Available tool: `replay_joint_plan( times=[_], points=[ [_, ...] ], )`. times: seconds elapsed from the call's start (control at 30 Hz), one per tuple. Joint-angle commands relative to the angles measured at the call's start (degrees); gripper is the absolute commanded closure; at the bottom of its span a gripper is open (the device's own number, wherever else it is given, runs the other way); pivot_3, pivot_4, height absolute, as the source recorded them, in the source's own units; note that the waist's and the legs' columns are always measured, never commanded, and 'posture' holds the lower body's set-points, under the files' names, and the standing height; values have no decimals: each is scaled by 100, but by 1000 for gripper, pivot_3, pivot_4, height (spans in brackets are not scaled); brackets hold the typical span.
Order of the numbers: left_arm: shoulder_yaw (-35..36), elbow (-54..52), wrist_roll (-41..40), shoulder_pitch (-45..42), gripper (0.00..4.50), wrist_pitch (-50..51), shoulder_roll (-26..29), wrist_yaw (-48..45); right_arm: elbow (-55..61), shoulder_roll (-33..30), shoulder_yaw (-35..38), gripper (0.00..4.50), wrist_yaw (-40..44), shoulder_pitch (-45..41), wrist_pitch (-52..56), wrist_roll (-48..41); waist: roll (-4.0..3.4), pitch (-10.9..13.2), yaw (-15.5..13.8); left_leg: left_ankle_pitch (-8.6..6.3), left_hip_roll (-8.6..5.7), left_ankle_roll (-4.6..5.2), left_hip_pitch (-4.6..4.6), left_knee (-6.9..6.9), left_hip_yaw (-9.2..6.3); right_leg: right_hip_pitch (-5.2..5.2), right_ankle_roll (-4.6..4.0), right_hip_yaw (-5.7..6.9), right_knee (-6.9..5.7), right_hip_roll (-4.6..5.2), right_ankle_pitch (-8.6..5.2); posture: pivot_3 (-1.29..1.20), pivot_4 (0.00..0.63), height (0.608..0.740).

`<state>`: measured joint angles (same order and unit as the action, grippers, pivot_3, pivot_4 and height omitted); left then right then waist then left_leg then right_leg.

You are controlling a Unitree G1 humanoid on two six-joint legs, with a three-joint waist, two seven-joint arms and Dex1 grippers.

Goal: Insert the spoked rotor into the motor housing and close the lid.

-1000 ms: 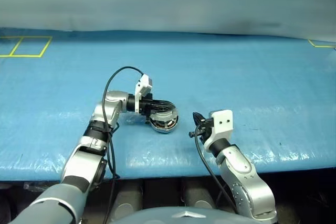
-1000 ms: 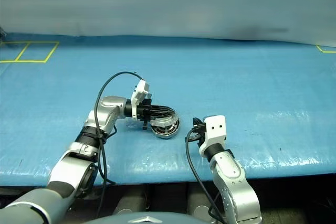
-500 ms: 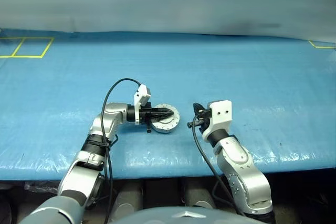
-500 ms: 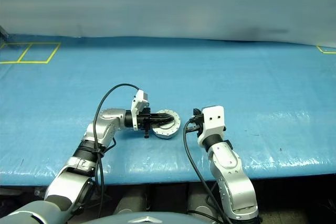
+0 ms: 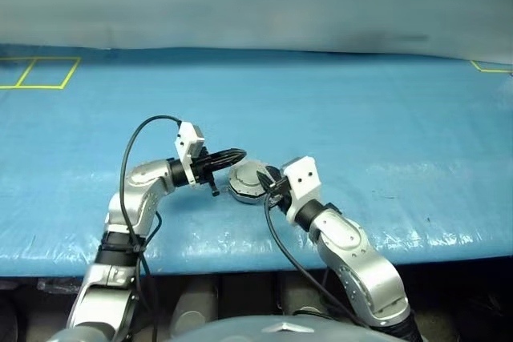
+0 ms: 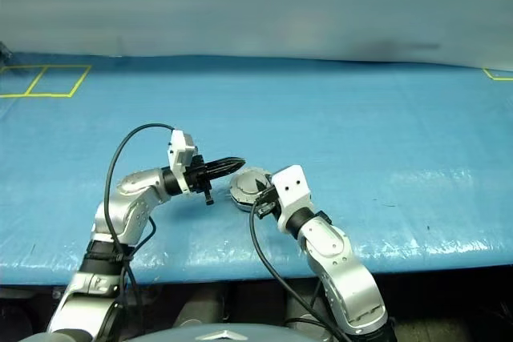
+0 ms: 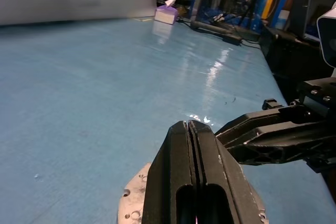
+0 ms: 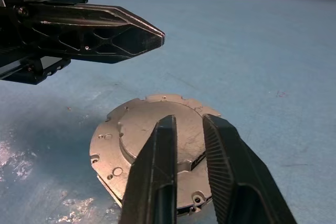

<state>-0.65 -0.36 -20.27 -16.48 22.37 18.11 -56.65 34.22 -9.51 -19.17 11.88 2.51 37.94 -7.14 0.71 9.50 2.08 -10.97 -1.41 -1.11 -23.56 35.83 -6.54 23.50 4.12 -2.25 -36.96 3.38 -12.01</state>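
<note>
Two end effectors flank the closed motor housing at frame centre.
Left end effector [image 5: 232,154], fingers pressed together and empty, hovers at its upper left; housing [image 5: 250,179] lies flat, lid [image 8: 157,142] up, on blue surface [image 5: 385,118]; right end effector [image 8: 187,129], narrowly parted, is nearer, just lower right.

The closed motor housing [image 5: 250,181] lies near the tabletop's [image 5: 385,118] front edge, hemmed closely — left gripper [image 5: 238,153] above its left side, right gripper [image 5: 267,186] at its right. Toward the far edge and both corners the blue surface lies wide and bare — free passage.
</note>
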Motion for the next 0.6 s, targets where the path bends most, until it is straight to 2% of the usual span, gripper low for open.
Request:
replay_joint_plan(
  times=[0.03, 0.17, 0.27, 0.6],
  points=[
    [104, -711, 10, 353, 4500, -188, -39, 517, 234, -26, -74, 2382, 95, -184, 121, -37, 0, 0, -6, 0, 0, 0, 0, 0, 0, 0, 0, 0, 0, 0, 0, 0, 150, 740],
    [53, -1065, 365, 1039, 4500, -885, -4, 995, 93, -120, -141, 1060, 286, -407, 307, -90, 0, 1, -5, -1, -1, -1, 0, 0, 0, 0, -1, 1, 4, 2, -1, 0, 150, 740],
    [144, -1213, 318, 1437, 4500, -1114, -120, 1306, -135, -124, -161, 32, 380, -545, 354, -105, 0, 1, -8, -1, 1, -1, 1, -5, 2, 2, -2, 2, 4, 2, -1, 0, 150, 740],
    [-36, -1223, 383, 2501, 4500, -1902, -506, 1819, -875, -35, -304, 9, 639, -1098, 312, -32, -1, 2, -21, -1, 0, -1, -3, -6, 1, 5, -4, 9, 6, 7, -3, 0, 150, 740]
  ],
)
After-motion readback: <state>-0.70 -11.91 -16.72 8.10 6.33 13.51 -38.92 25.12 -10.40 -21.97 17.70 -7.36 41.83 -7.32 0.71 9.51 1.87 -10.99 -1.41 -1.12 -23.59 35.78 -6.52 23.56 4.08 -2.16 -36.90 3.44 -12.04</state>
